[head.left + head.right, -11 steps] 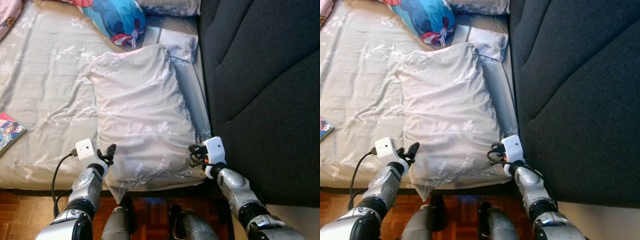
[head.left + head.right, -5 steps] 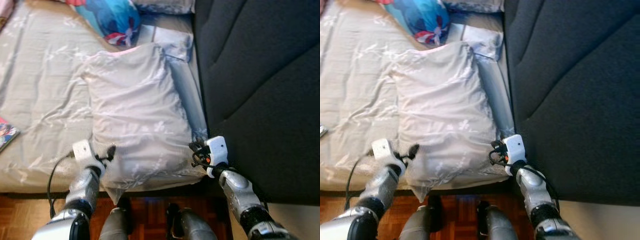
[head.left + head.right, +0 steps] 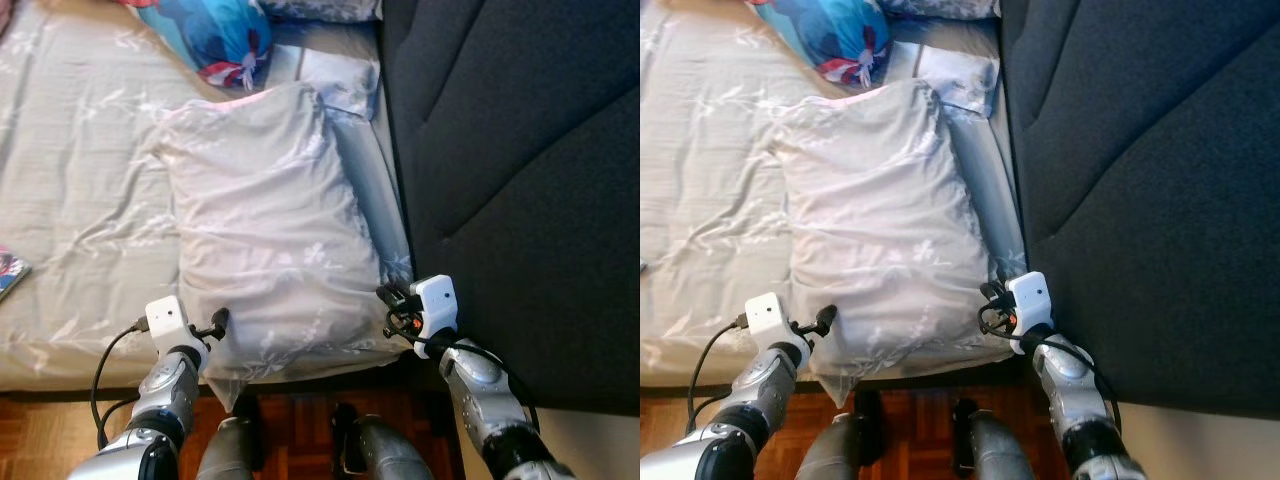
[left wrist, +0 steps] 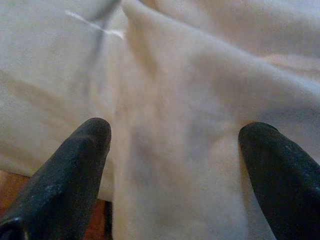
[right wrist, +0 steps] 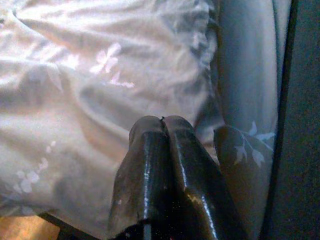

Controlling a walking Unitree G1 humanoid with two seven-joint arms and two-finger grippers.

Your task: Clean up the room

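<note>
Now I am standing at the lower edge of the bed (image 3: 70, 200) with the big grey pillow (image 3: 270, 240) lying through the middle of the frame, its near end overhanging the mattress edge just above my legs. My left gripper (image 4: 175, 150) is spreading wide, its two black fingers (image 4: 75, 165) set well apart over the pillow's near left corner, with cloth lying between them but nothing pinched. My right gripper (image 5: 165, 150) is pressing its fingers together with nothing between them, held in the air beside the pillow's near right corner, close to the dark headboard (image 3: 520, 180) that fills the right side of the frame. Compared with a second ago, my left arm is sitting lower in the frame, while my right gripper is staying almost where it was; the whole scene has also slid slightly, so my head has moved. I judge that I am getting ready to take hold of the pillow's near end, and neither side has a grip yet. A blue patterned cushion (image 3: 215, 35) is lying at the upper left.
</note>
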